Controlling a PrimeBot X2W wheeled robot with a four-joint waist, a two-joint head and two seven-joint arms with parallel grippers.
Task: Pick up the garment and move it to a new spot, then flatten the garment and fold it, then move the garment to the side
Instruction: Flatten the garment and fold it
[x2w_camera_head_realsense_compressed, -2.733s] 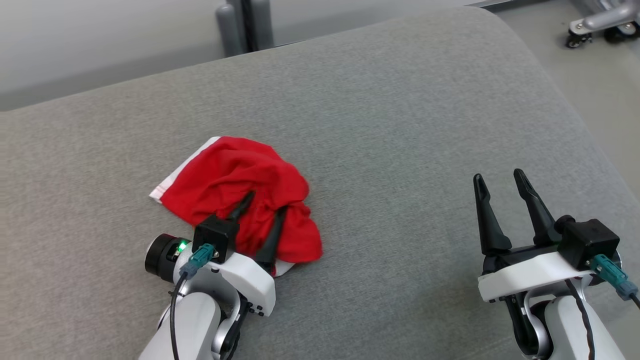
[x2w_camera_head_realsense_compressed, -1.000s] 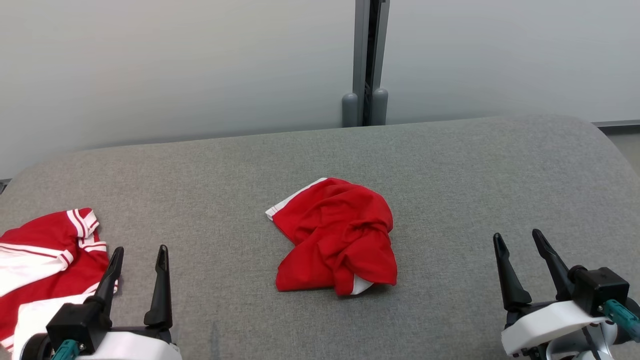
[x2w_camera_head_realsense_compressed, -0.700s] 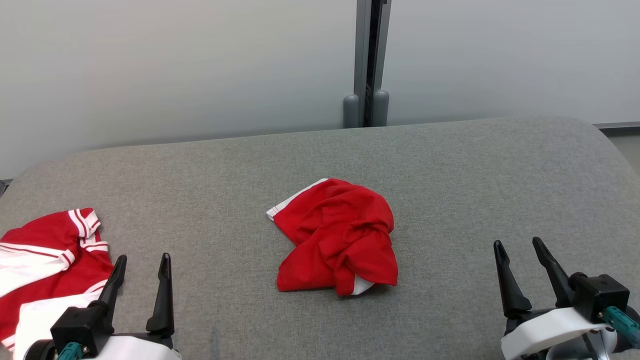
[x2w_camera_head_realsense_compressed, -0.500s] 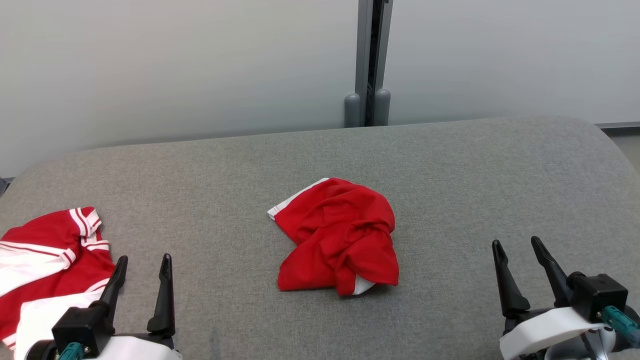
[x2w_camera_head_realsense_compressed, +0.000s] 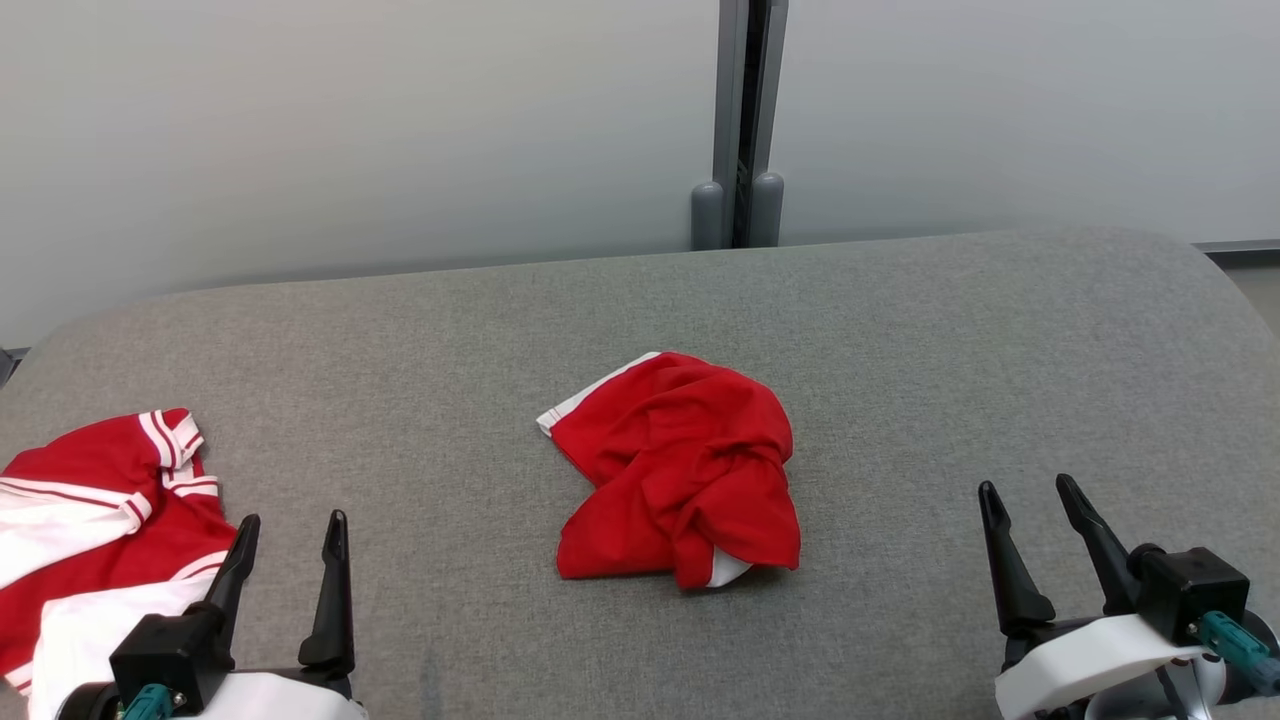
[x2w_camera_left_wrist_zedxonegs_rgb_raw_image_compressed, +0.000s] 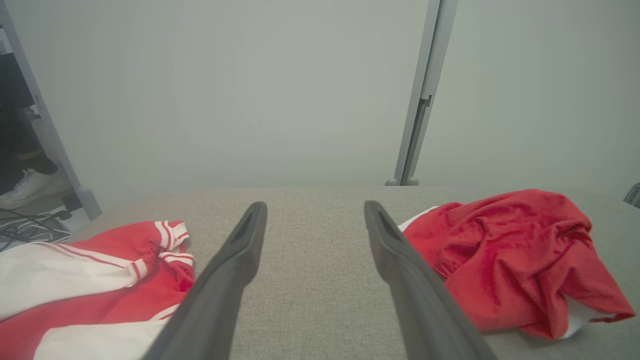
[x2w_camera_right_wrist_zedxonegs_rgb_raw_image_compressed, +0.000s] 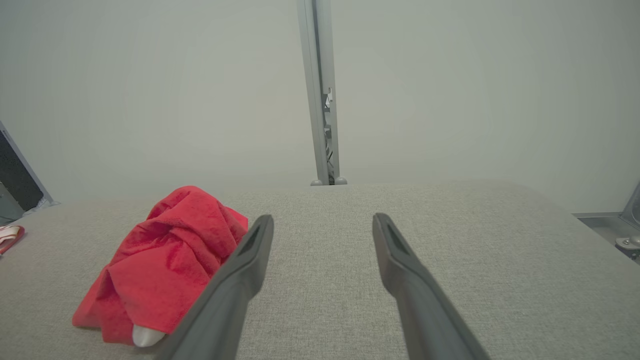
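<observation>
Mid-frame in the head view: crumpled red garment, bunched in a heap on the grey fabric surface. White hem strip on its upper-left edge, white patch poking out at lower right. It sits between the two grippers, well apart from both and up-frame of the fingertips.

Left gripper, lower left: fingers spread wide, gripping nothing. Left wrist view puts the garment right of the right-hand finger, which overlaps its near edge in frame.

Right gripper, lower right: fingers also spread, gripping nothing. Right wrist view puts the garment left of the left-hand finger.

Red-and-white striped jersey at the left edge, just beside the left gripper's outer finger; contact can't be told.

Grey post against the pale wall, top centre. White shoe and cables at the far left of the left wrist view.
</observation>
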